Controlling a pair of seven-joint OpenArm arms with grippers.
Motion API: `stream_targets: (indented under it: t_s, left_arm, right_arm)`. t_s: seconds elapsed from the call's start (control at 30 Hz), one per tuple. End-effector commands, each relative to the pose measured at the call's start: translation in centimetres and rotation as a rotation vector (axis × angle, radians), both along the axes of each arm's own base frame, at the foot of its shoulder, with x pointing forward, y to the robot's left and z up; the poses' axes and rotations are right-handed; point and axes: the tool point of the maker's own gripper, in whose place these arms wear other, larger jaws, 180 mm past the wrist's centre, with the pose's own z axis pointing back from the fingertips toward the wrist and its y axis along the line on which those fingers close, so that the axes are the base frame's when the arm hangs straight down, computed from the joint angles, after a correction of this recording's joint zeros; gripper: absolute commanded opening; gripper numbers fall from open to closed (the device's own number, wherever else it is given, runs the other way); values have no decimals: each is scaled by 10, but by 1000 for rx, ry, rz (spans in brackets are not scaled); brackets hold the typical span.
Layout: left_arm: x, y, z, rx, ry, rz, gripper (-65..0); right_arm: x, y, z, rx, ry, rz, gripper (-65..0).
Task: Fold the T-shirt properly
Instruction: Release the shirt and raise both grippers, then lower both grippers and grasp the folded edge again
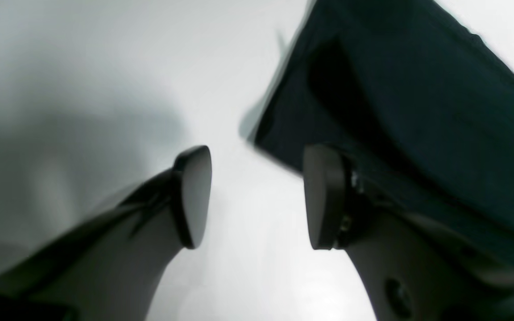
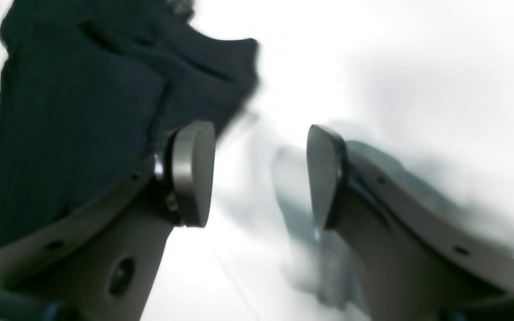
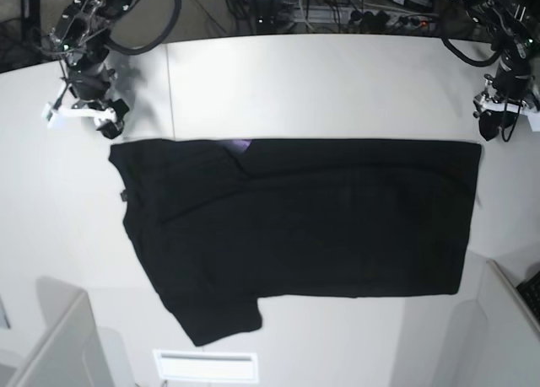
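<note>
Base view shows the black T-shirt [image 3: 321, 223] spread flat, one sleeve out; both end effectors gape, empty.

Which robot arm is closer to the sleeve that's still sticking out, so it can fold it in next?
Probably the left arm. Its open pincer hovers by the T-shirt end where the sleeve sticks out. The right pincer, also open, is over the far straight edge, away from that sleeve.

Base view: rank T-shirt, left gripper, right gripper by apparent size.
1. T-shirt, by far the largest.
2. Right gripper and left gripper: both small and look about alike, so I won't rank them against each other.
</note>
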Motion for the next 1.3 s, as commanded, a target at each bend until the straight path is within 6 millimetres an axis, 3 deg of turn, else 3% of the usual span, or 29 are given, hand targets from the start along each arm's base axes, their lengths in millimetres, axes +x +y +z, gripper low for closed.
stream_targets:
  t_s: [0.0, 0.1, 0.47, 0.8, 1.2, 1.27]
  left_arm:
    - [8, 8, 14, 28, -64, 1, -337]
    - [6, 9, -2, -18, -49, 19, -337]
    - [31, 7, -22, -123, -77, 64, -337]
    - [52, 2, -30, -182, -96, 72, -337]
    - [62, -2, -52, -195, -20, 66, -339]
    - [65, -3, -54, -206, -20, 67, -374]
  right_arm:
    - [5, 4, 4, 29, -35, 1, -332]
    - [4, 2, -7, 42, -28, -16, -330]
    - [21, 11, -29, 27, -43, 9, -329]
    - [35, 23, -23, 32, -94, 77, -329]
    - [44, 32, -46, 86, -54, 74, -338]
    - [45, 32, -47, 89, -53, 74, -350]
